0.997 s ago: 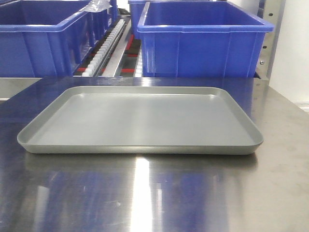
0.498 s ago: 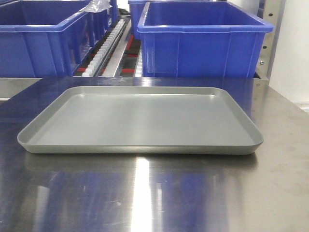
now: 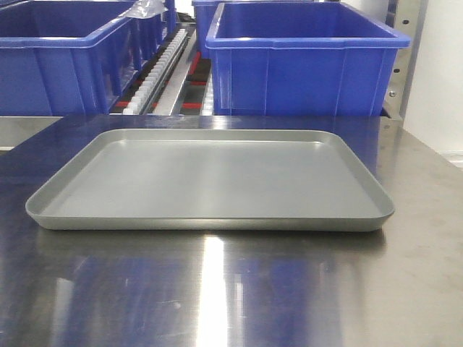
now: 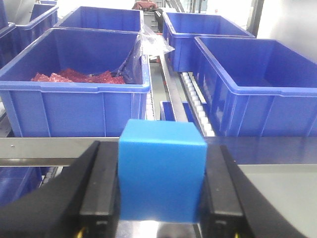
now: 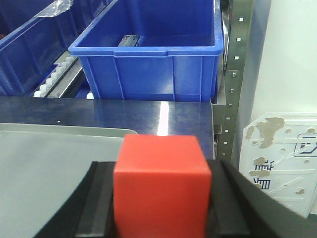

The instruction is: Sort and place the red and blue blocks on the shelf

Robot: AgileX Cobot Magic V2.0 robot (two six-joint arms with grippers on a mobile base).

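In the left wrist view the bright blue block [image 4: 162, 171] sits squarely between two black fingers, and my left gripper [image 4: 161, 147] is shut on it just in front of the shelf's steel front rail [image 4: 44, 148]. In the right wrist view my right gripper [image 5: 161, 163] is shut on the bright red block [image 5: 161, 188], held over the right end of the grey tray [image 5: 39, 163], short of the shelf upright [image 5: 237, 59]. Neither gripper nor block shows in the front view.
A shallow grey tray [image 3: 210, 220] lies on the shiny steel tabletop [image 3: 217, 296]. Big blue bins [image 3: 304, 72] [image 3: 51, 65] stand on the shelf's roller tracks [image 3: 163, 65]. One left bin [image 4: 74, 106] holds red pieces; the right bin [image 5: 148, 74] has a grey object in it.
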